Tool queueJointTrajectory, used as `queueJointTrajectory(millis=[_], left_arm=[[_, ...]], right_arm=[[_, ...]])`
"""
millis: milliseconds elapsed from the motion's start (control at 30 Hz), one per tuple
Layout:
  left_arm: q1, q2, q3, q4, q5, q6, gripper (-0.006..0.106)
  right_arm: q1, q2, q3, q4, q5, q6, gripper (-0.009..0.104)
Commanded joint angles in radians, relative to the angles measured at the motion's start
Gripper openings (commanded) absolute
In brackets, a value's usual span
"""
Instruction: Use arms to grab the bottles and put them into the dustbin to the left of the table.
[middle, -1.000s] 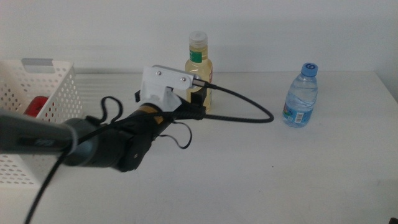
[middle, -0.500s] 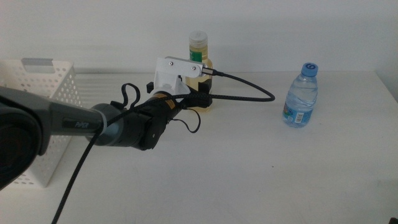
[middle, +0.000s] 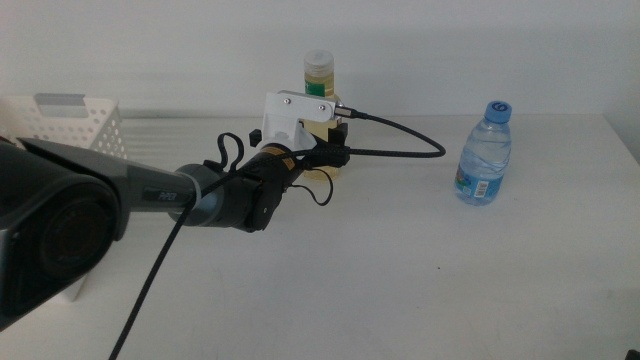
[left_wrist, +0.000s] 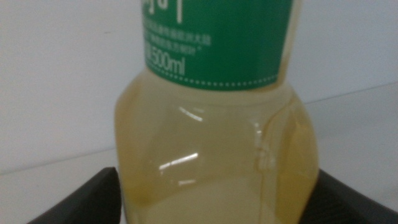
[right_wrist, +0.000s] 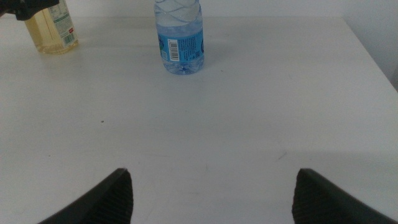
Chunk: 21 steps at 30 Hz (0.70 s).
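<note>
Two bottles we note upright: yellow-liquid bottle (middle: 322, 90) at the far edge between the left gripper's (left_wrist: 211, 193) spread jaws; water bottle (middle: 485, 154) right; right gripper (right_wrist: 211, 193) wide.

You've got the dustbin (middle: 75, 125) at the table's (middle: 420, 280) left edge, tall bottle (middle: 320, 75) at the back centre, left gripper (middle: 335, 150) around it, small bottle (middle: 485, 155) to its right.

White table (middle: 400, 280) with yellow-liquid bottle (middle: 320, 85), water bottle (middle: 484, 153), dustbin (middle: 75, 125).
</note>
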Motion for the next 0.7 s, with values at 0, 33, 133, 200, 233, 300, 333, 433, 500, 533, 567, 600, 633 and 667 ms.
queueJointTrajectory(millis=[0,33,133,200,233,300,333,433,500,533,567,600,633,667], left_arm=[[0.001,-0.044,-0.051,-0.007,-0.075,-0.014,0.09],[0.001,-0.036,-0.061,-0.007,-0.073,-0.014,0.09],[0.001,-0.014,-0.089,-0.014,-0.075,-0.011,0.09],[0.001,-0.001,-0.105,-0.02,-0.075,-0.008,0.09],[0.001,0.007,-0.114,-0.024,-0.082,-0.006,0.09],[0.001,0.023,-0.128,-0.022,-0.099,-0.005,0.09],[0.001,0.029,-0.133,-0.022,-0.114,-0.005,0.09],[-0.001,0.043,-0.138,-0.02,-0.17,-0.005,0.09],[-0.001,0.049,-0.138,-0.021,-0.198,-0.005,0.087],[-0.001,0.051,-0.138,-0.021,-0.202,-0.004,0.084],[-0.001,0.053,-0.138,-0.02,-0.209,-0.003,0.08],[-0.001,0.055,-0.138,-0.02,-0.22,-0.003,0.074],[-0.001,0.058,-0.138,-0.02,-0.233,-0.003,0.068],[-0.001,0.058,-0.138,-0.023,-0.231,-0.006,0.061]], right_arm=[[-0.004,-0.027,-0.007,-0.004,-0.068,-0.009,0.067],[-0.004,-0.027,-0.007,-0.004,-0.068,-0.009,0.067],[-0.004,-0.027,-0.007,-0.004,-0.068,-0.009,0.067],[-0.004,-0.027,-0.007,-0.004,-0.068,-0.009,0.067],[-0.004,-0.027,-0.007,-0.004,-0.068,-0.009,0.067],[-0.004,-0.027,-0.007,-0.004,-0.068,-0.009,0.067],[-0.004,-0.027,-0.007,-0.004,-0.068,-0.009,0.067],[-0.004,-0.027,-0.007,-0.004,-0.067,-0.009,0.067],[-0.004,-0.027,-0.007,-0.004,-0.067,-0.009,0.067],[-0.004,-0.027,-0.007,-0.004,-0.067,-0.009,0.067],[-0.004,-0.027,-0.007,-0.004,-0.067,-0.009,0.067],[-0.004,-0.027,-0.007,-0.004,-0.067,-0.009,0.067],[-0.004,-0.027,-0.007,-0.004,-0.067,-0.009,0.067],[-0.004,-0.027,-0.007,-0.004,-0.067,-0.009,0.067]])
